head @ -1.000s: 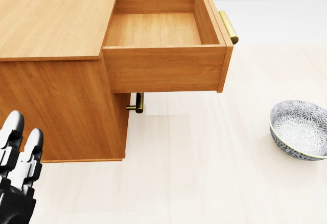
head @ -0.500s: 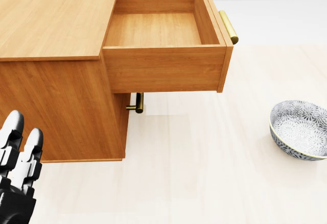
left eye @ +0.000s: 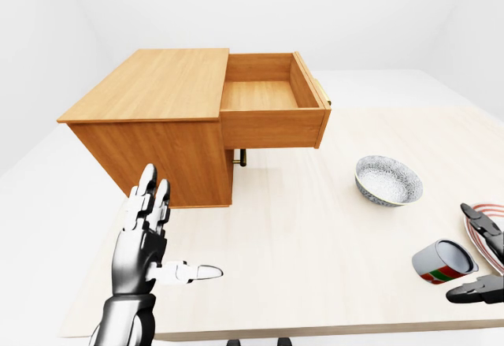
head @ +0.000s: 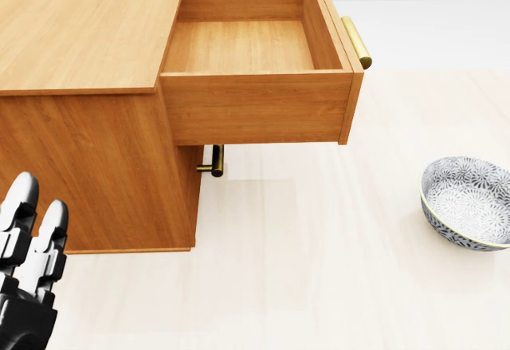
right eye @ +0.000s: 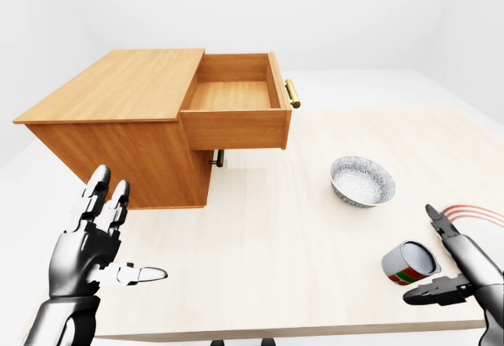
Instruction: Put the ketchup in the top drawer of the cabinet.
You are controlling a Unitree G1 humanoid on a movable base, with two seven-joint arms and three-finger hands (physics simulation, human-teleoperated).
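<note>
The wooden cabinet stands at the table's upper left. Its top drawer is pulled out and empty, with a brass handle. No ketchup bottle is plainly in view; a grey-topped container with a red, white and green label lies on its side at the lower right. My right hand is open just right of it, fingers spread, not touching. My left hand is open and empty at the lower left, fingers pointing up; it also shows in the head view.
A patterned grey bowl sits right of the cabinet. A plate with red rings lies at the right edge behind my right hand. A lower drawer's handle sticks out under the open drawer.
</note>
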